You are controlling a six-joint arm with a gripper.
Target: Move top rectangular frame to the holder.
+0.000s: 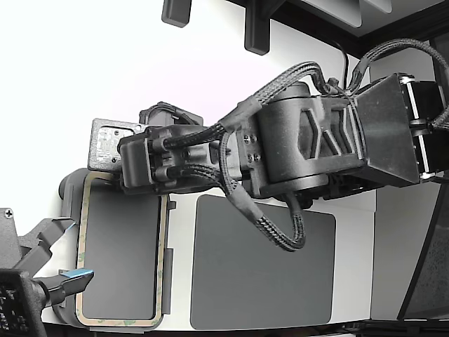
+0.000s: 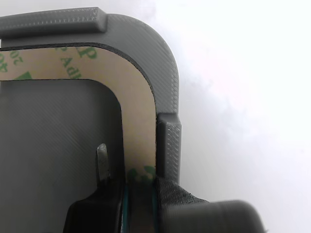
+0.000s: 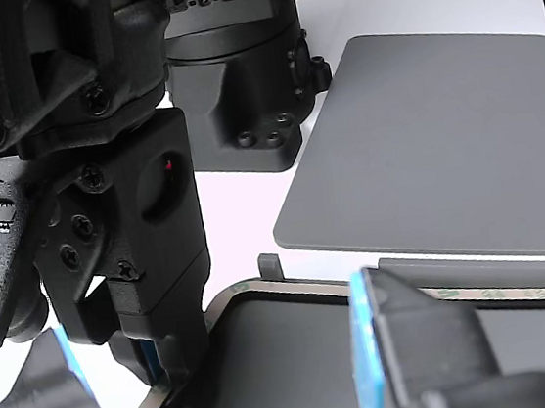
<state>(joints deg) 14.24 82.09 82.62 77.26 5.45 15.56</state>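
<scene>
The white table (image 1: 354,281) carries everything. Across the top of the exterior view stretches the big dark arm (image 1: 316,144) with braided cables, reaching toward that view's left. Below it on the table lies a plain dark grey mat (image 1: 263,263), flat and bare, just beside the tray. The light grey tray (image 1: 69,193) sits at the exterior view's left, and the thin beige frame (image 1: 80,246) with its dark centre lies inside the tray's raised edges; the wrist view shows the frame's (image 2: 141,111) rounded corner tucked against the tray wall (image 2: 167,77), with green print on the beige strip. The tool (image 2: 138,194) is down at one short side of the frame, one finger (image 2: 103,162) on the inside of the strip and the other part outside; the strip runs between them, so it appears closed on the frame. A second, still tool with blue pads (image 1: 74,275) sits at the near corner in the exterior view, its jaws apart.
</scene>
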